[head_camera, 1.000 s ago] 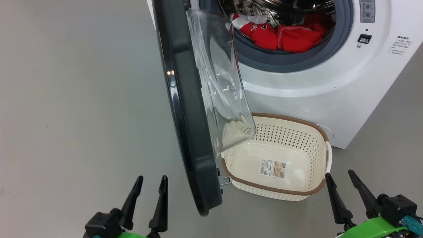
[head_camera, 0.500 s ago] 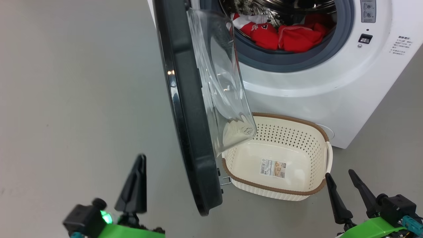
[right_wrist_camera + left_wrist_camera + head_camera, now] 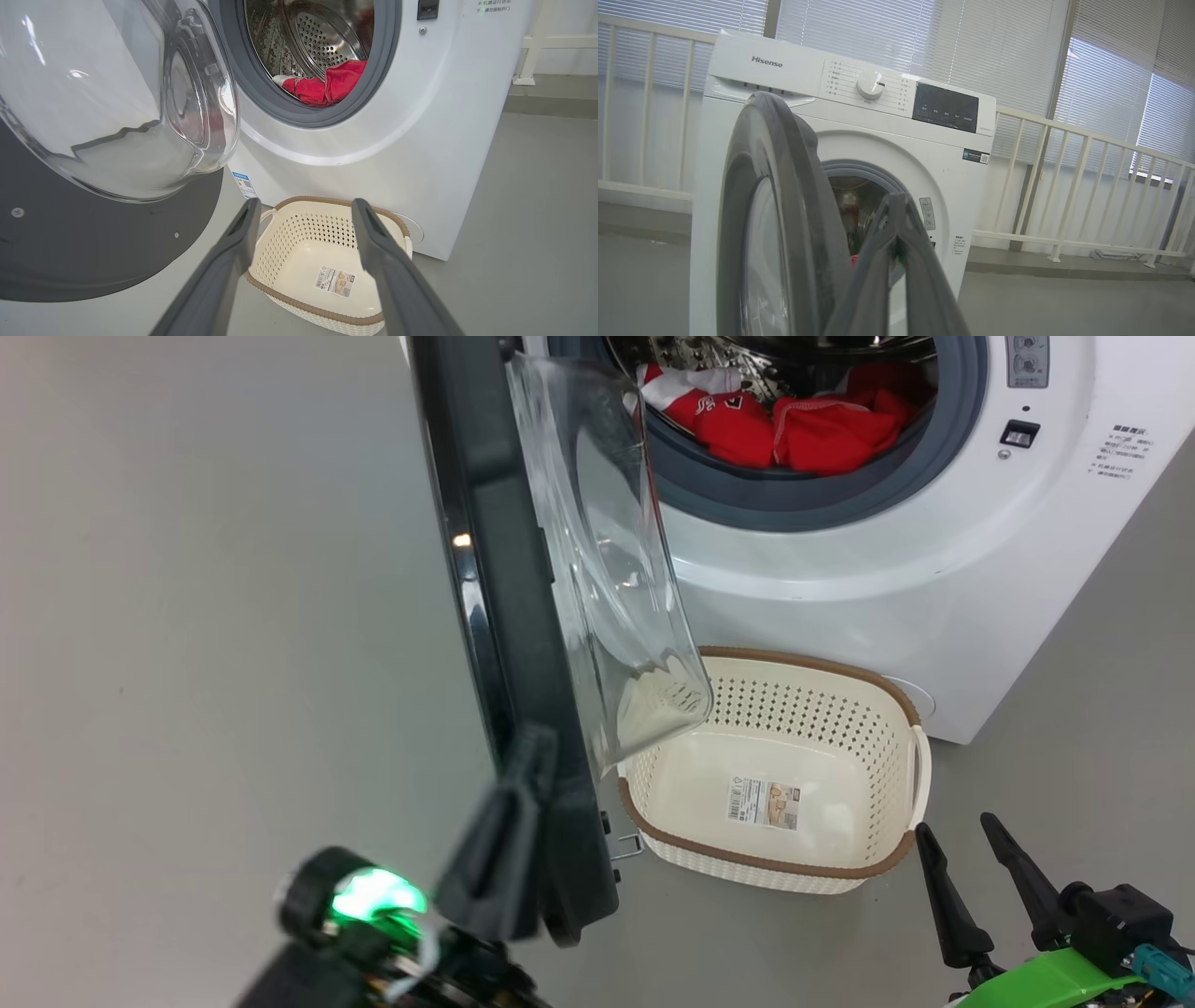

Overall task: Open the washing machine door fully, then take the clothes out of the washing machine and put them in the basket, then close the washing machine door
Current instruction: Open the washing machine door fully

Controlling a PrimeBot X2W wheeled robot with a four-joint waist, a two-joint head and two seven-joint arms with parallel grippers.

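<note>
The left gripper (image 3: 512, 821) has its two dark fingers pressed together with nothing between them. In the head view its blurred tip lies over the lower black rim of the washing machine door (image 3: 504, 616), and whether it touches the rim cannot be told. In its own wrist view the left gripper (image 3: 896, 205) points at the machine's opening, just to the right of the door (image 3: 780, 210), which stands edge-on. A green light (image 3: 373, 896) glows on that wrist. The right gripper (image 3: 952, 828) is low at the right with its fingers spread wide and nothing in them. In its wrist view the right gripper (image 3: 306, 205) frames the basket (image 3: 317, 224) between the two fingers. The basket (image 3: 803, 709) sits on the grey floor (image 3: 187, 616) just in front of the washing machine (image 3: 840, 588), with a paper label (image 3: 766, 803) on its bottom. The door hangs partly open, its clear glass bowl (image 3: 117, 93) bulging to the right above the basket's left rim. The clothes (image 3: 812, 434), red with a bit of white, lie in the steel drum (image 3: 322, 32) behind the grey seal (image 3: 747, 504). The left wrist view also shows the washing machine (image 3: 896, 140) with its control dial (image 3: 870, 85) and a white railing (image 3: 1064, 186) in front of blinds.
</note>
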